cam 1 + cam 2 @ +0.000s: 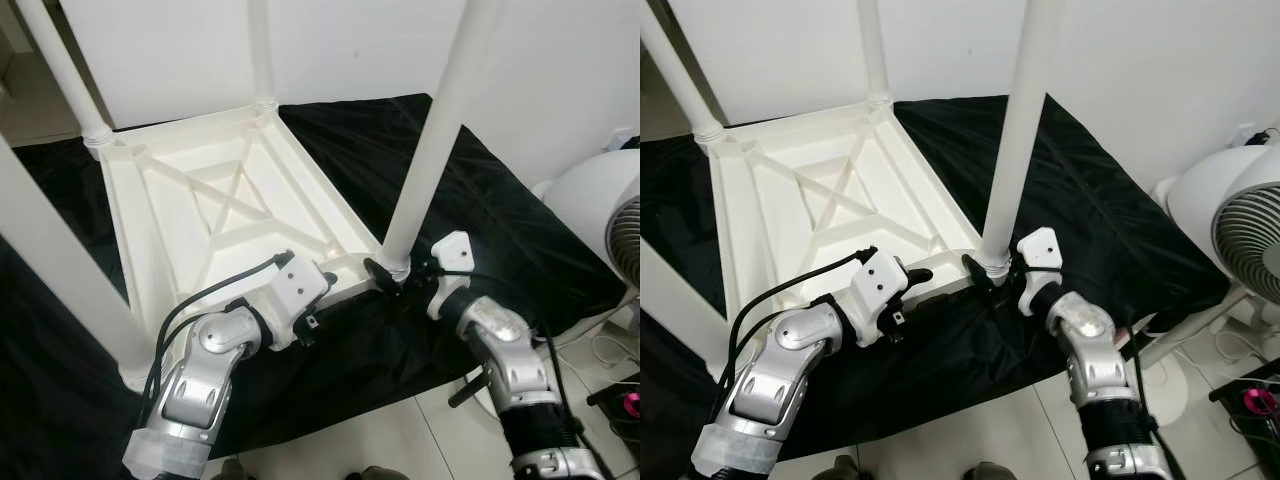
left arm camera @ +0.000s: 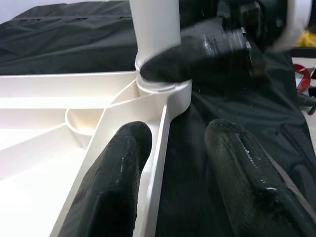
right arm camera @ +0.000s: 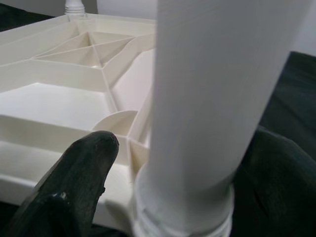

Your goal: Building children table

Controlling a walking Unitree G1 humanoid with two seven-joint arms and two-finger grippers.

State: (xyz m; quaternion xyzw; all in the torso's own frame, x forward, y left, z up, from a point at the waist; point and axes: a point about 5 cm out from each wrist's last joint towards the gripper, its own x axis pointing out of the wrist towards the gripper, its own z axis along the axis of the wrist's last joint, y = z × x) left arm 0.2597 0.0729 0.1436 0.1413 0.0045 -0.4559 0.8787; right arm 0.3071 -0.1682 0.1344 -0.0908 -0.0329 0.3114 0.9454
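Note:
A white plastic table (image 1: 230, 200) lies upside down on a black cloth (image 1: 490, 190), its round legs pointing up. My right gripper (image 1: 390, 270) is open around the base of the near right leg (image 1: 430, 140), just above its socket. In the right wrist view the black fingers (image 3: 84, 168) sit on either side of that leg (image 3: 212, 98). My left gripper (image 1: 335, 285) is low at the same corner. It is open, and its fingers (image 2: 118, 168) straddle the table's rim (image 2: 160, 123), one inside and one over the cloth.
Three more legs stand up: far left (image 1: 60, 60), far middle (image 1: 262, 50) and a big near left one (image 1: 60, 270). A white fan (image 1: 610, 210) stands at the right with cables on the tiled floor (image 1: 400, 430). A white wall is close behind.

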